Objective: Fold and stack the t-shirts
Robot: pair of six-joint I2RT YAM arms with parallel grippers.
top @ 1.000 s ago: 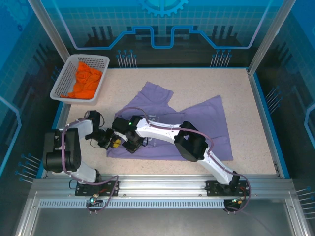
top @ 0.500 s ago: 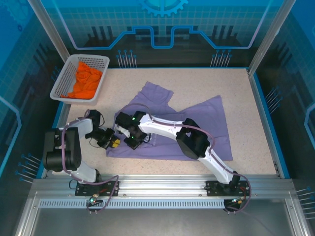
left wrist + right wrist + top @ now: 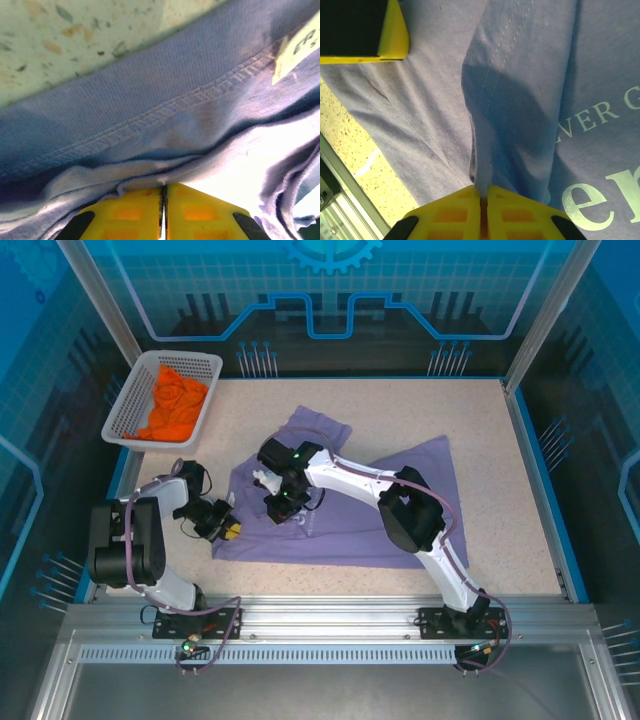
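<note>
Orange t-shirt (image 3: pixel 176 405) crumpled inside white mesh basket (image 3: pixel 124 418) at ten o'clock. Lavender t-shirt (image 3: pixel 425 490) spread across speckled table (image 3: pixel 500 430), centre. Left gripper (image 3: pixel 163 192) clenched on its collar at eight o'clock; right gripper (image 3: pixel 484 192) pinching a raised fold near the middle.

A white plastic mesh basket (image 3: pixel 128 400) sits at the far left corner of a speckled beige worktop (image 3: pixel 400 410), tilted so it overhangs the edge. A blue border (image 3: pixel 545 490) frames the worktop. Clear panels printed with blue line patterns (image 3: pixel 330 290) enclose it, held by slanted metal uprights (image 3: pixel 100 300). A ribbed aluminium rail (image 3: pixel 330 625) runs along the near edge. The close views show the same speckled surface (image 3: pixel 75 30) (image 3: pixel 375 185).
</note>
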